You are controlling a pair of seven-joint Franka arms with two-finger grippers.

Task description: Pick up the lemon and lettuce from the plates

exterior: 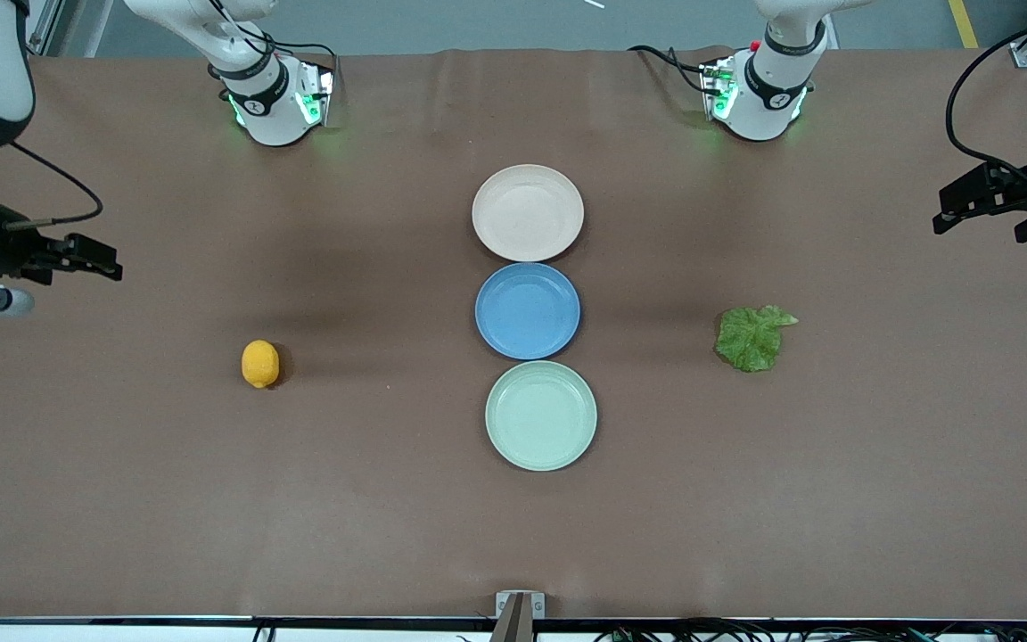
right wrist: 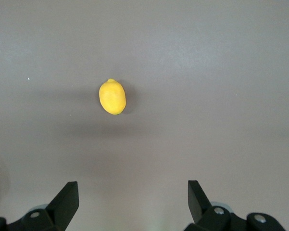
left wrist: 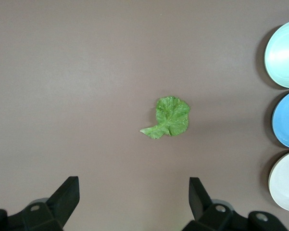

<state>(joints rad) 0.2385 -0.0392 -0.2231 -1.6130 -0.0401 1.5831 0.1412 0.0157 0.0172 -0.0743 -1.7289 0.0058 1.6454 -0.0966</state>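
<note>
Both grippers, left [left wrist: 130, 202] and right [right wrist: 130, 202], hang open; lemon [exterior: 260, 364] and lettuce [exterior: 752, 337] lie on table, off the plates [exterior: 528, 212].

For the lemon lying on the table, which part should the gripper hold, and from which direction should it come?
Grip the lemon across its narrow middle, coming straight down. It lies on its side on the bare table, long axis running toward the front camera, so fingers would likely close best across the short width. The open right gripper seems best placed.
</note>
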